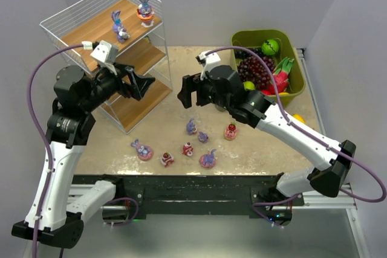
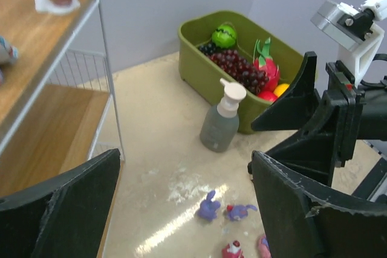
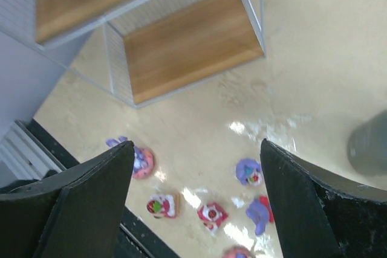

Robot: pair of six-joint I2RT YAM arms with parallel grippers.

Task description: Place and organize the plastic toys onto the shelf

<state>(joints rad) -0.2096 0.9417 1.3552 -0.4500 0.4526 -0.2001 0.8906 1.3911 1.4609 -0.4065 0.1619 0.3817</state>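
While seven of the plastic toys [image 1: 188,148] lie scattered on the beige worktop [image 1: 254,149] in front of the shelf [image 1: 91,28], two more stand on its top board: a purple bunny [image 1: 119,26] near the middle and a bunny on a round base [image 1: 145,9] at the far corner. In the left wrist view the frame's upper edge cuts that far one off, so only its base and lower part show, and the other is a sliver at the left edge. The left claw [image 1: 144,84] hangs just beside the shelf's middle tier, its fingers [image 2: 60,209] spread wide with nothing between them. The right claw [image 1: 187,95] hovers above the worktop beyond the loose toys, likewise spread and empty. Its wrist view looks down on five figurines, with a sixth cut off at the bottom edge, and most are clear enough for some detail. A grey pump bottle [image 2: 221,122] stands just beside the olive-green bin [image 2: 193,64] of fake fruit [image 2: 242,70]. From above the right arm [image 1: 290,128] hides the bottle, and in the right wrist view it is only a grey smear at the right edge. The left arm [image 1: 72,113] partly covers the shelf's lower boards from above.
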